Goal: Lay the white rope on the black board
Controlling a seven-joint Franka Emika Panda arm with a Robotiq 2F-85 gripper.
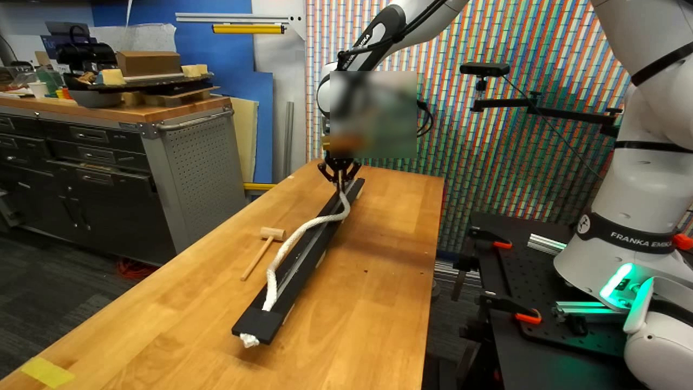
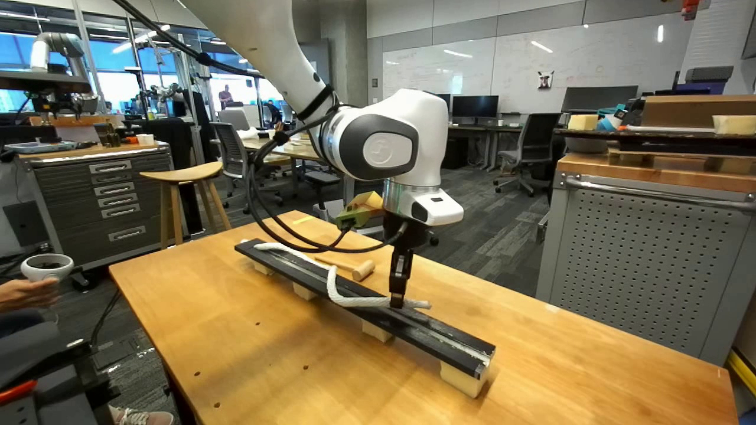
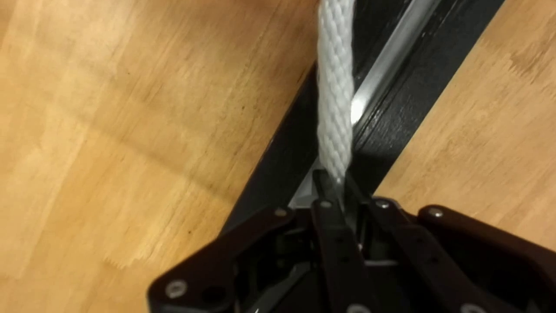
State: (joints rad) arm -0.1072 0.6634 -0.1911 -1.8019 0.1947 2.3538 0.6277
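Tool (image 2: 397,301) clamped on the braided white rope (image 2: 361,301) near one end, the rest bowed over the grooved black board (image 2: 434,342) — draw straight, parallel to the surface's (image 2: 254,354) long edges, before lowering.

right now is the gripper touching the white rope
Touching. The wrist view shows the white rope running in between the jaws of the gripper, which are closed on it.
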